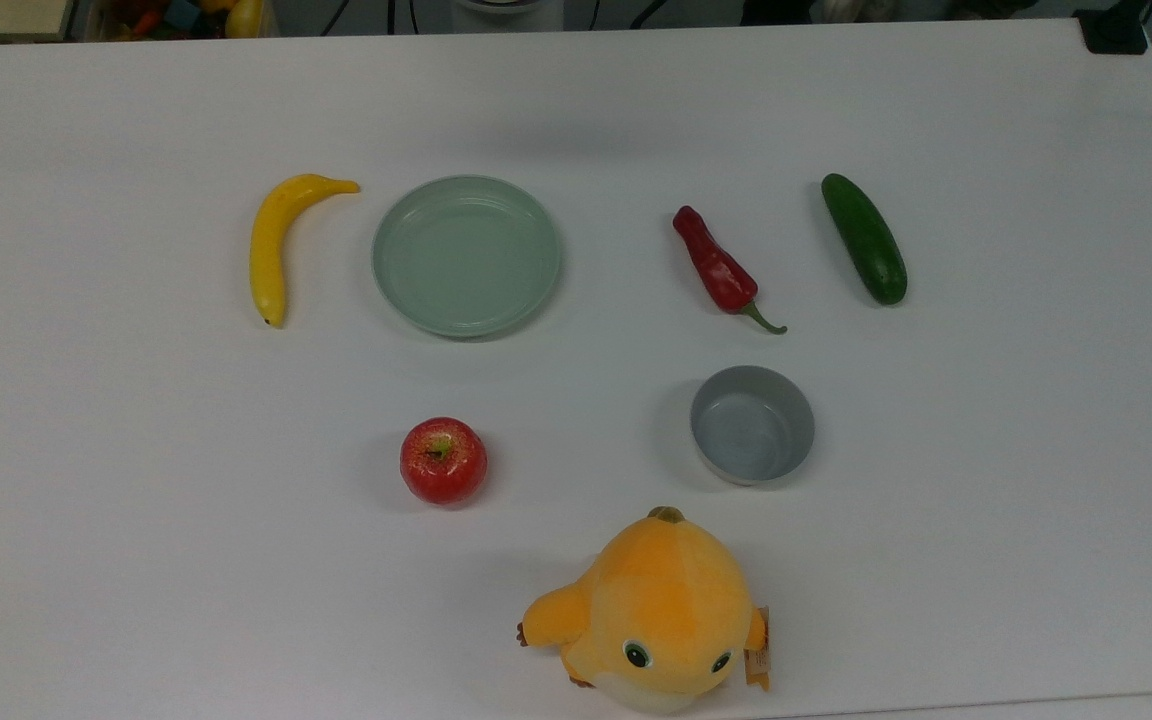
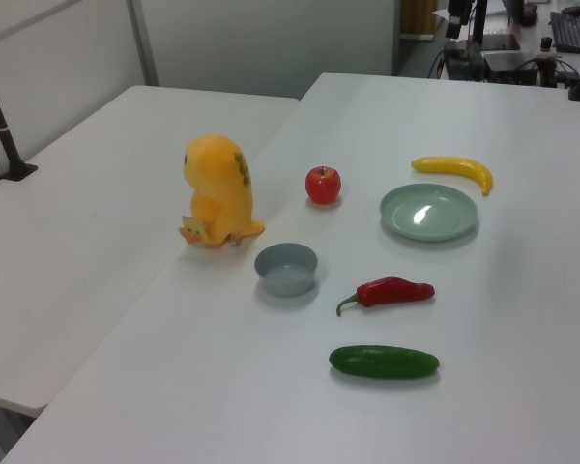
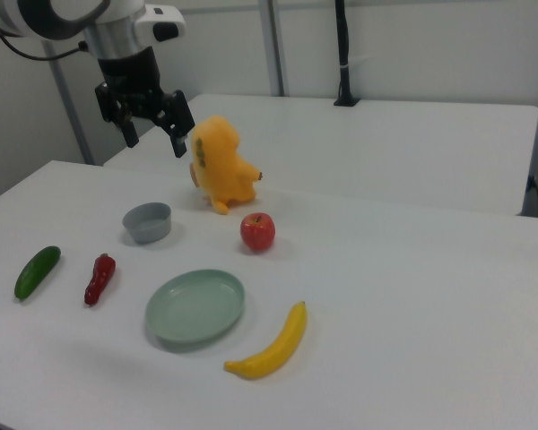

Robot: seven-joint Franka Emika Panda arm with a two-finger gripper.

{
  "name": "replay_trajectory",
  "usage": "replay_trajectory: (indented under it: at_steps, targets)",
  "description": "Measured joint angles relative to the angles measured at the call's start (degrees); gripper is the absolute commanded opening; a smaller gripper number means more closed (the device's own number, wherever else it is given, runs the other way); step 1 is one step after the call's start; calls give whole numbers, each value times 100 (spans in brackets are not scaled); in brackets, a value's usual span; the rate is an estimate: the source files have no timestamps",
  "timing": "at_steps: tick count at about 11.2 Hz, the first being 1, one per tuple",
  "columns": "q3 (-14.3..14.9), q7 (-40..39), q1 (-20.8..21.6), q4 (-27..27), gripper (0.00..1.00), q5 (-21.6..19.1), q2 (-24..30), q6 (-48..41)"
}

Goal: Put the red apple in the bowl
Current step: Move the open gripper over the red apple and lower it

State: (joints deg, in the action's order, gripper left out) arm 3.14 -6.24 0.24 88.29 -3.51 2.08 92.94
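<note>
Right view: jaws wide, apple on the desk

You see the gripper (image 3: 152,132) hanging high above the desk (image 1: 576,620), jaws spread wide and holding nothing. Your apple (image 1: 443,461) sits on the desk, well apart from the empty bowl (image 1: 752,424), with the orange plush toy (image 1: 651,612) near both.

The table (image 1: 86,500) is seen from straight overhead in the top view, with the plush toy (image 1: 651,610) at 6 o'clock. It is viewed obliquely from opposite sides in the left and right views, at middle distance. The plate (image 2: 429,212) and plush toy are shared by all three views.
</note>
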Motion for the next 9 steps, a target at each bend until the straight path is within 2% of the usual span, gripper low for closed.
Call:
replay_trajectory:
  at_steps: [3, 7, 9]
  targets:
    - [-12, 0, 1, 80, 100, -3, -189, 185]
    - [-45, 0, -226, 71, 100, -211, -787, 1495]
    - [-227, 12, -302, 47, 100, -226, -1087, 1950]
